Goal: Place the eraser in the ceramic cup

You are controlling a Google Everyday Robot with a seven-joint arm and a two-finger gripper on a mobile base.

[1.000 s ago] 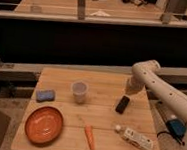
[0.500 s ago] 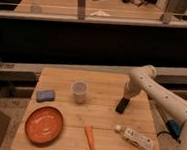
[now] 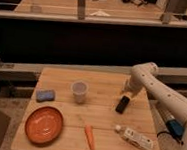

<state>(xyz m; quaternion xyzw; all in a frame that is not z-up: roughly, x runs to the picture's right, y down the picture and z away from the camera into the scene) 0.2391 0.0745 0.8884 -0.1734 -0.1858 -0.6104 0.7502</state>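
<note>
The eraser (image 3: 122,104), a small black oblong block, lies on the right half of the wooden table (image 3: 103,115). My gripper (image 3: 127,94) hangs at the end of the white arm, just above the eraser's far end and very close to it. I cannot see whether they touch. The ceramic cup (image 3: 79,91), pale and without a handle, stands upright near the table's middle, well to the left of the gripper and the eraser.
A blue pad (image 3: 45,95) lies at the left. An orange plate (image 3: 44,124) sits at the front left. An orange carrot (image 3: 90,138) lies near the front edge, and a white bottle (image 3: 135,138) rests on its side at the front right. A dark counter runs behind the table.
The arm has barely moved, keeping the gripper close to the eraser. The eraser and cup have not moved.
</note>
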